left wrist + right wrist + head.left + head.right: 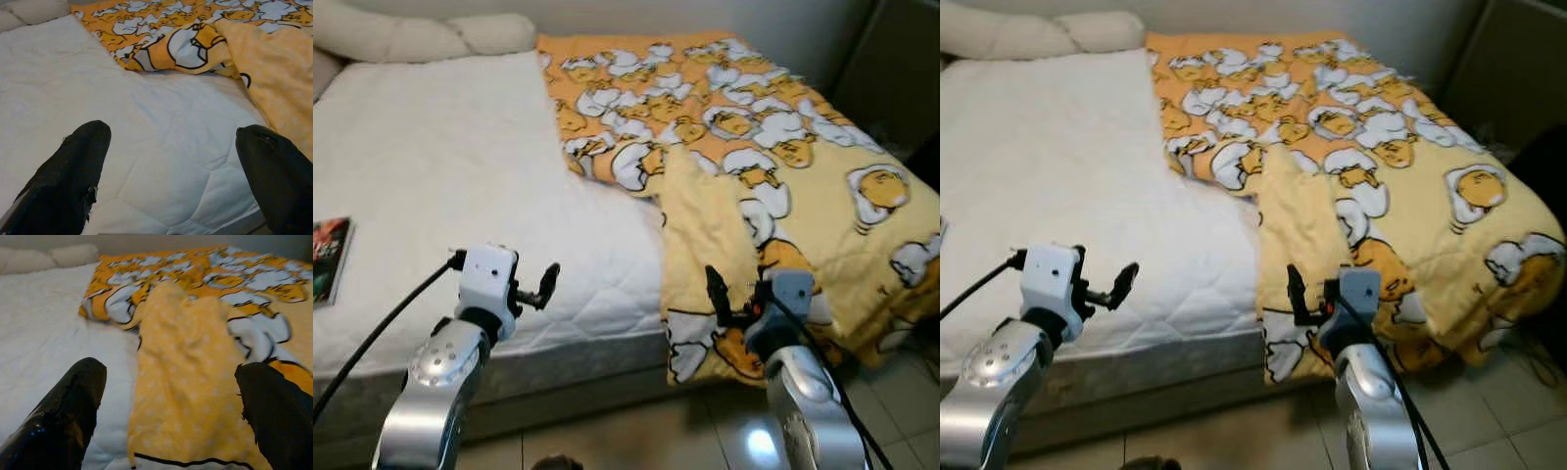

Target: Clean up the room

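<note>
While both arms reach forward over the near edge of the bed (460, 166), the left claw (546, 284) hangs above the bare white mattress with its 2 black fingers (73, 171) spread wide and nothing between them. The right claw (724, 299) is likewise open and empty, held just above the folded-back yellow edge of the blanket (754, 137). That blanket, orange and yellow with a cartoon egg print, covers the right half of the bed and spills over the foot toward the tiled floor (636, 431). 2 white pillows (421, 34) lie at the head, and a book (328, 259) rests near the mattress's left edge.
</note>
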You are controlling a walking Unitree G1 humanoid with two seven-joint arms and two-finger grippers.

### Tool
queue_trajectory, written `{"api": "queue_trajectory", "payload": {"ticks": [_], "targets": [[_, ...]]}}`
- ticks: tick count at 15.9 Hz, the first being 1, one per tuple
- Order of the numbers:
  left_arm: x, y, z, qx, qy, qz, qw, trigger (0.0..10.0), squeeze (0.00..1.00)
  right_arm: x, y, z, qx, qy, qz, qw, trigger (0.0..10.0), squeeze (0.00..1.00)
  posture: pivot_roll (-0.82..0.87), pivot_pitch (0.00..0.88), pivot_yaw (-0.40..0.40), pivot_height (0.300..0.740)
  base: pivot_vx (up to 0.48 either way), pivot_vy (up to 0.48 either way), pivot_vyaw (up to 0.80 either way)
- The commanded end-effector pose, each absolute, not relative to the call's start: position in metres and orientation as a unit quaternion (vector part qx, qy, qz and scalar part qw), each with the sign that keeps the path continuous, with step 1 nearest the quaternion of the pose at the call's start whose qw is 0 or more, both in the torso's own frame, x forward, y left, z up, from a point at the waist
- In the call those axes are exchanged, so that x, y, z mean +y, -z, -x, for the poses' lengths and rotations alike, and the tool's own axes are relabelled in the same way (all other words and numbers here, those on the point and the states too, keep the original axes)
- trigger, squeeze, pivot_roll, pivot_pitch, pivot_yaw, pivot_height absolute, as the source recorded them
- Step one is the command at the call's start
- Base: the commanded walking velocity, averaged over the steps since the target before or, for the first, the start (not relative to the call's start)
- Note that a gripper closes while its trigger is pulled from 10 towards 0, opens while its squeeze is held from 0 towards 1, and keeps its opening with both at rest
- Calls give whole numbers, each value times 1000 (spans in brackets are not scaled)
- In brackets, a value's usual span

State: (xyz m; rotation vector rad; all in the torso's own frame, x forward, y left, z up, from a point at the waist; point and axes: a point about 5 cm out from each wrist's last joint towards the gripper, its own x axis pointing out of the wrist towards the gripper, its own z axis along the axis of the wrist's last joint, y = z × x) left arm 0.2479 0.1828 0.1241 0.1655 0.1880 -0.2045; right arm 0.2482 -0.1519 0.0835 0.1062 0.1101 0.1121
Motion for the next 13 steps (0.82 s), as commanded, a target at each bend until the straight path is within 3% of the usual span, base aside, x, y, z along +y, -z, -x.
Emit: {"api": "queue_trajectory", "payload": {"ticks": [1, 4, 13], "targets": [[181, -130, -254, 78, 106, -81, 988, 10000, 27, -152, -87, -250, 53, -51, -47, 996, 10000, 0, -17, 0, 32, 740, 386, 0, 800], [184, -129, -257, 78, 97, -81, 989, 10000, 27, -153, -89, -254, 62, -54, -42, 996, 10000, 0, -13, 0, 30, 740, 387, 0, 800], [184, -123, -260, 84, 87, -74, 990, 10000, 12, -148, -84, -260, 96, -82, -37, 991, 10000, 0, 2, 0, 6, 740, 357, 0, 0]]}}
